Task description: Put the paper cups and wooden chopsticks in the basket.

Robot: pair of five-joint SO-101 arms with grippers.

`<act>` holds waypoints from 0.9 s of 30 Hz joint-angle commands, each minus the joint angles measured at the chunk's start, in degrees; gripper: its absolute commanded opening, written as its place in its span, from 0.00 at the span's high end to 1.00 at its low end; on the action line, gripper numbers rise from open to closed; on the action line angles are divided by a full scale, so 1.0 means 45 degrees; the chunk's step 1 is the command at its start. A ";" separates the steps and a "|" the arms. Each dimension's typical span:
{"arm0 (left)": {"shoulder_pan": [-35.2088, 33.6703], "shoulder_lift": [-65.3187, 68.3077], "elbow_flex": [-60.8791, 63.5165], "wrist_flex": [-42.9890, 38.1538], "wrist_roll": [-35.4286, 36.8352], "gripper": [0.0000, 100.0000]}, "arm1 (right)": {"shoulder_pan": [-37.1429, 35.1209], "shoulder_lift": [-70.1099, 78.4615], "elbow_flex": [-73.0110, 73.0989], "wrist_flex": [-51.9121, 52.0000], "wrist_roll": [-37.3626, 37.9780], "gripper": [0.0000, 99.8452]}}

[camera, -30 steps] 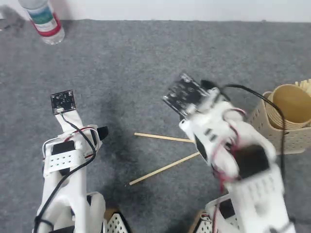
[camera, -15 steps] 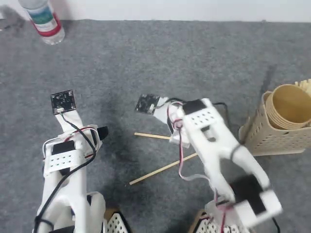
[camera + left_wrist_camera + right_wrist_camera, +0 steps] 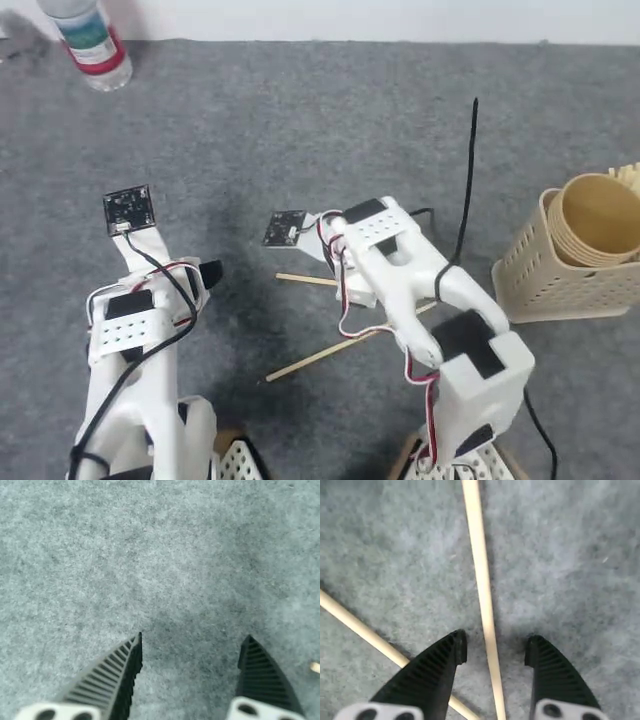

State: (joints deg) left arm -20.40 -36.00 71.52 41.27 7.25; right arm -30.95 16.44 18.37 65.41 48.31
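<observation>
On the grey table [image 3: 300,120], in front of the right arm, two wooden chopsticks lay loose, well apart from the basket. The right claw [image 3: 496,639] was spread and stood low over the first chopstick [image 3: 479,555], with one jaw at each side of it; as far as I could judge, neither jaw touched it. The second chopstick [image 3: 350,617] lay at an angle and passed just beside one jaw, perhaps under it. The left claw [image 3: 193,637] was spread too, with nothing in it, above bare table.

The step in hand seemed to be the grasp of the first chopstick. To do it well, I think the claw should go down until its tips nearly meet the table, so that the thin stick cannot slip under them, and then close slowly and square across it. It should take care not to catch the second chopstick as well. A grip near the middle would keep the stick level when it is lifted.

The basket [image 3: 545,285] stood at the right edge. Inside it was a stack of paper cups [image 3: 600,215], nested upright, and at its far corner a few thin sticks [image 3: 630,175] that looked like chopsticks.
</observation>
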 commanded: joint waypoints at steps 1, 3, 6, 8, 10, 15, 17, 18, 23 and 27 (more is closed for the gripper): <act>0.0078 -0.0117 -0.0147 -0.0020 0.0137 0.70 | -0.0244 0.0537 -0.0860 0.0068 0.0176 0.80; 0.0078 -0.0117 -0.0147 0.0000 0.0137 0.70 | -0.0244 0.0596 -0.0938 0.0068 0.0195 0.80; 0.0078 -0.0117 -0.0147 0.0000 0.0137 0.70 | -0.0244 0.0615 -0.0938 0.0088 0.0332 0.85; 0.0078 -0.0117 -0.0147 0.0000 0.0137 0.70 | -0.0244 0.0635 -0.0938 0.0264 0.0801 0.96; 0.0078 -0.0117 -0.0147 0.0000 0.0137 0.70 | -0.0244 0.0654 -0.0938 0.0440 0.1035 0.98; 0.0078 -0.0117 -0.0147 -0.0020 0.0137 0.70 | -0.0264 0.0654 -0.0879 0.0440 0.1055 1.00; 0.0078 -0.0117 -0.0147 -0.0020 0.0137 0.70 | -0.0264 0.0654 -0.0879 0.0440 0.1035 0.99; 0.0078 -0.0117 -0.0147 -0.0020 0.0137 0.70 | -0.0264 0.0654 -0.0879 0.0440 0.1035 0.99; 0.0078 -0.0117 -0.0147 -0.0039 0.0137 0.70 | -0.0147 0.0166 -0.1465 0.0654 0.1016 0.99; 0.0059 -0.0117 -0.0147 -0.0039 0.0137 0.70 | 0.0420 -0.2159 -0.3692 0.2745 -0.0098 0.99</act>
State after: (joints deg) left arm -20.40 -36.00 71.52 41.27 7.25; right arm -30.95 16.70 10.11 72.18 51.30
